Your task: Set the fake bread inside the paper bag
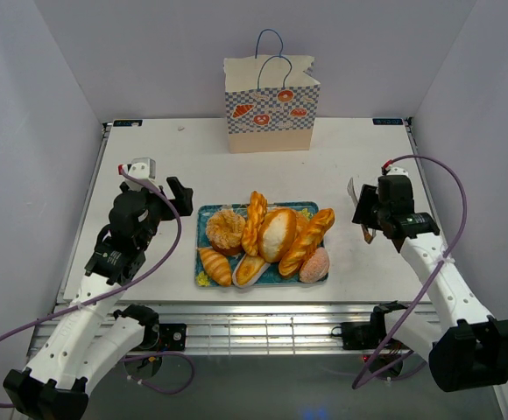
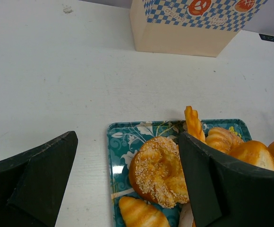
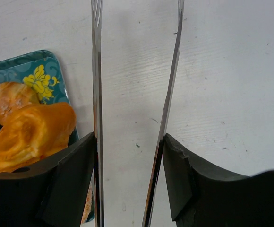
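Several glossy golden pieces of fake bread lie piled on a teal floral tray mid-table. The paper bag stands upright and open at the back centre, empty as far as I can see. My left gripper is open and empty just left of the tray. In the left wrist view the left gripper frames a sesame bun and a croissant, and the bag shows beyond. My right gripper hovers right of the tray, shut on metal tongs whose arms stand apart.
White walls close in the table on the left, back and right. The tray's right corner and a baguette end lie left of the tongs. Bare white tabletop lies between tray and bag.
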Controlling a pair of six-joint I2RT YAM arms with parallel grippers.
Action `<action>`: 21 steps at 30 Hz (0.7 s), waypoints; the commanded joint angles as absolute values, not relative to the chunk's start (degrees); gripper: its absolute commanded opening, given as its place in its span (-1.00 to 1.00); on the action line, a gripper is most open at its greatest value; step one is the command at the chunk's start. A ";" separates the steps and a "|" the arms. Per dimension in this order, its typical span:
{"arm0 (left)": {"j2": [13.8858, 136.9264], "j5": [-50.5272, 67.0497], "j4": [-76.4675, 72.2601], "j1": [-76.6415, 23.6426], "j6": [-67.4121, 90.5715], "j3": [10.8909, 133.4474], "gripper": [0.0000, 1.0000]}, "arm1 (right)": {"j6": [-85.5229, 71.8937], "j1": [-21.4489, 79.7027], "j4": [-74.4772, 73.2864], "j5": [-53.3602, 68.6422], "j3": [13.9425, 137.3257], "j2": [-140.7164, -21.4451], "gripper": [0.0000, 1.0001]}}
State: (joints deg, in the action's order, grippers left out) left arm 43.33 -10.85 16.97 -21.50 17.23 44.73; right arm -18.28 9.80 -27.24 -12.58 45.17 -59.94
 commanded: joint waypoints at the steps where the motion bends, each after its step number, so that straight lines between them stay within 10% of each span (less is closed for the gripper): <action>1: 42.36 -12.48 17.49 -21.53 17.05 46.41 0.96 | -14.51 10.28 -33.55 -8.53 51.32 -56.69 0.24; 21: 43.68 -14.24 17.49 -21.53 16.79 46.23 0.96 | -12.74 13.54 -49.39 7.56 60.82 -44.04 0.27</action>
State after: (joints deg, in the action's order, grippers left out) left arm 43.66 -13.58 16.97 -21.50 17.19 44.73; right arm -12.88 13.26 -47.72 4.38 61.36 -45.54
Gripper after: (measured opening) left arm 0.979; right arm 0.635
